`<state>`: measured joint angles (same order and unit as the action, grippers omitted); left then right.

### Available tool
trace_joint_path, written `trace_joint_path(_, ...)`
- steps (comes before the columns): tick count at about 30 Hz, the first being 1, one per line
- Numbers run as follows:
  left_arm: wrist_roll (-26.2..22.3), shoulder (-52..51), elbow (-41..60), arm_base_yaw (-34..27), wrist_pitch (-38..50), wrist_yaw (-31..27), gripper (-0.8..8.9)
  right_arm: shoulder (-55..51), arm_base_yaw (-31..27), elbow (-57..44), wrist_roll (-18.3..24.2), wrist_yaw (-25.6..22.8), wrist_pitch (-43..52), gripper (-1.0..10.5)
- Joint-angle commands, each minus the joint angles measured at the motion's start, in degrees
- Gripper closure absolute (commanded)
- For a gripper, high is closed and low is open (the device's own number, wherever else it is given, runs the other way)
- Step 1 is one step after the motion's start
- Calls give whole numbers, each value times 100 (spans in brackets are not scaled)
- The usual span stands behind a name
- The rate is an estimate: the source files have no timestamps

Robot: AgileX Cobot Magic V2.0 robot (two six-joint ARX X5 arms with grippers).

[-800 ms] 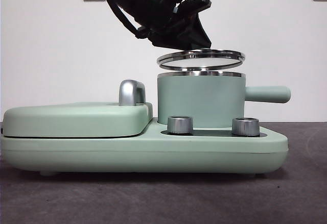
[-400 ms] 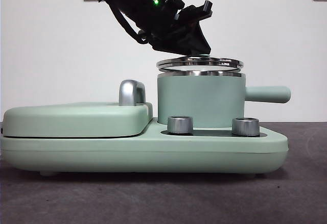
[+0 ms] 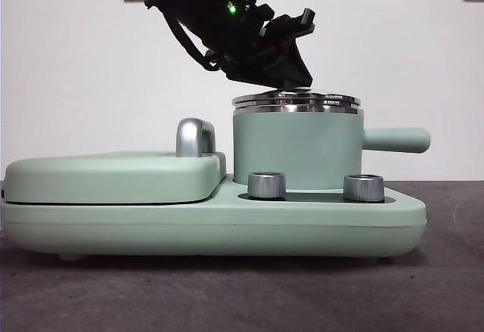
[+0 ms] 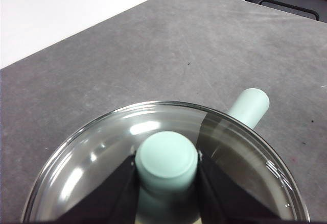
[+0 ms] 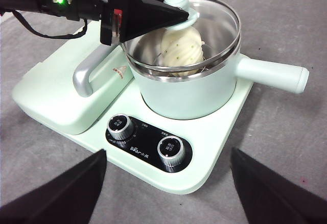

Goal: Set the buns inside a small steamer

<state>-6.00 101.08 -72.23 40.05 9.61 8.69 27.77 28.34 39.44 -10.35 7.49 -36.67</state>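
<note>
- Inside the small steamer (image 5: 189, 89), through the glass, sits a ridged bun (image 5: 181, 50) with green specks; a second bun can't be made out from here.
- Just above the steel rim hangs the glass lid (image 3: 296, 100), looking level but not yet seated in the front view.
- Left pincer (image 4: 167, 170) is right on top, jaws pinching the lid's green knob (image 4: 166, 158) from both sides.
- Right pincer (image 5: 166, 203) hangs spread and empty off in front of the cooker's dial panel (image 5: 148, 145), well clear of the pot, waiting.
- Beside the pot lies the flat griddle section (image 3: 113, 177), closed, all on the grey desk (image 3: 227, 294).
- Step in hand, I'd say: closing up. Next move likely calls for easing the lid down, letting go of the knob and lifting straight off, without dragging the lid askew.
</note>
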Motion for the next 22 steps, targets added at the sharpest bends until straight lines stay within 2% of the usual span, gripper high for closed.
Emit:
trace_joint_path(1,-39,107,-210,90,114,-11,799,22,35,31,37,-22,59,568)
trace_joint_path(22,-107,190,-210,79,-249,-190,799,22,35,31,72,-20,35,568)
